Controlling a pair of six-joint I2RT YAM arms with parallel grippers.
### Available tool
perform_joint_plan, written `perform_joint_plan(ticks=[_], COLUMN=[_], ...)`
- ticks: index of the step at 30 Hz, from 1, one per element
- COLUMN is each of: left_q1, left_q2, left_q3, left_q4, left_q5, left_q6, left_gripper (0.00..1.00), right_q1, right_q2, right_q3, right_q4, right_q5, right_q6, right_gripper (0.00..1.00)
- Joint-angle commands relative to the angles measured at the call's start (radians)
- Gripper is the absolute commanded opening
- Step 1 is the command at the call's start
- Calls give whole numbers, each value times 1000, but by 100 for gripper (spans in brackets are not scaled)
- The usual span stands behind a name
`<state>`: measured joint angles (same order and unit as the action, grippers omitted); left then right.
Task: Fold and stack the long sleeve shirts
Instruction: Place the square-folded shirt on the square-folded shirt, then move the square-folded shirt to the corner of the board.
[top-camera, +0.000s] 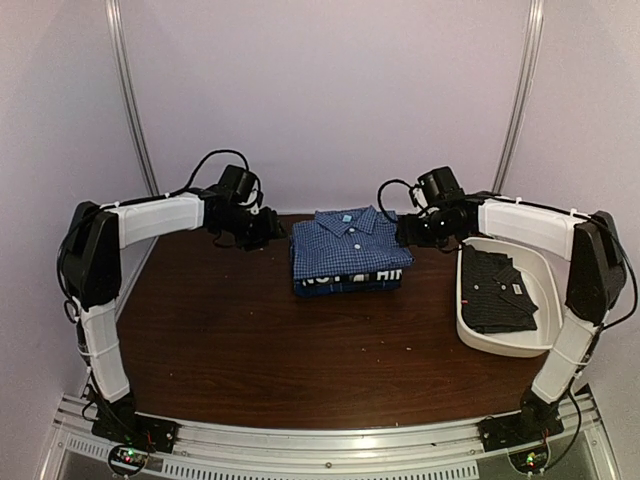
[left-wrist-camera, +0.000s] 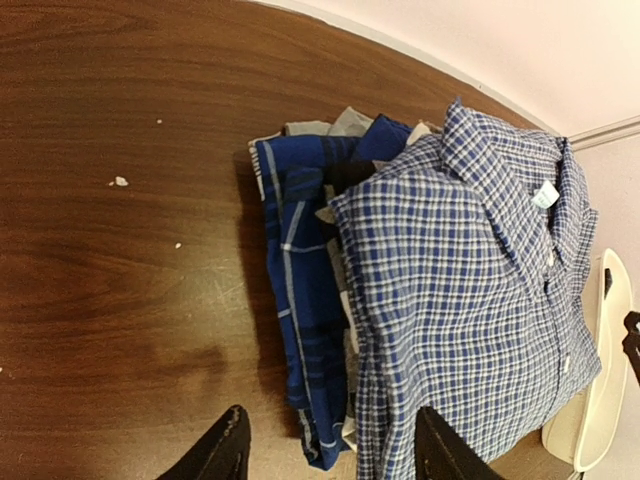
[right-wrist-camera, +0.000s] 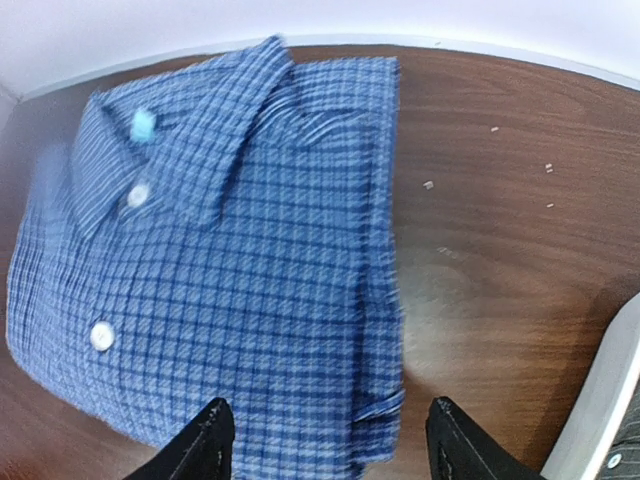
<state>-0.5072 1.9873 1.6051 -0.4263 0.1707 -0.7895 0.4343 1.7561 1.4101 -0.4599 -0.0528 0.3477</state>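
Note:
A folded blue-and-white fine-check collared shirt (top-camera: 350, 240) tops a stack at the table's back middle. Under it lies a dark blue lettered shirt (top-camera: 345, 281). In the left wrist view the check shirt (left-wrist-camera: 470, 300) rests on a blue shirt with pale lines (left-wrist-camera: 300, 270). My left gripper (top-camera: 275, 228) hovers at the stack's left side, open, its jaws (left-wrist-camera: 330, 455) clear of the stack's edge and holding nothing. My right gripper (top-camera: 405, 232) is at the stack's right side, open (right-wrist-camera: 330, 440) over the check shirt's (right-wrist-camera: 220, 280) folded edge.
A white plastic tub (top-camera: 510, 350) stands at the right with a dark collared shirt (top-camera: 497, 295) lying in it. Its rim shows in the right wrist view (right-wrist-camera: 600, 400). The brown table (top-camera: 250, 330) carries a few crumbs. Light walls close the back and sides.

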Motion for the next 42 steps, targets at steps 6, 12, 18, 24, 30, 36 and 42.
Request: perform_joint_plan(ticks=[6, 12, 18, 24, 30, 36, 42], left_q1=[50, 52, 52, 60, 77, 81, 86], left_q2=[-166, -254, -332, -375, -403, -424, -435], left_q3=[-149, -186, -215, -241, -264, -271, -280], left_q4=[37, 37, 37, 27, 27, 26, 26], left_q5=[-23, -23, -52, -68, -68, -76, -79], left_q6=[30, 30, 38, 51, 53, 54, 54], left_gripper=[57, 57, 57, 57, 57, 57, 57], right_q1=[313, 432, 450, 470, 496, 561, 573], right_q2=[-124, -46, 54, 169, 250, 349, 489], right_q3=[-150, -198, -170, -84, -22, 106, 298], right_q4=[45, 114, 185, 208, 230, 212, 171], right_q5=[79, 80, 92, 77, 55, 14, -1], right_q6=[142, 236, 292, 316, 322, 271, 201], right_gripper=[70, 75, 80, 83, 100, 100, 100])
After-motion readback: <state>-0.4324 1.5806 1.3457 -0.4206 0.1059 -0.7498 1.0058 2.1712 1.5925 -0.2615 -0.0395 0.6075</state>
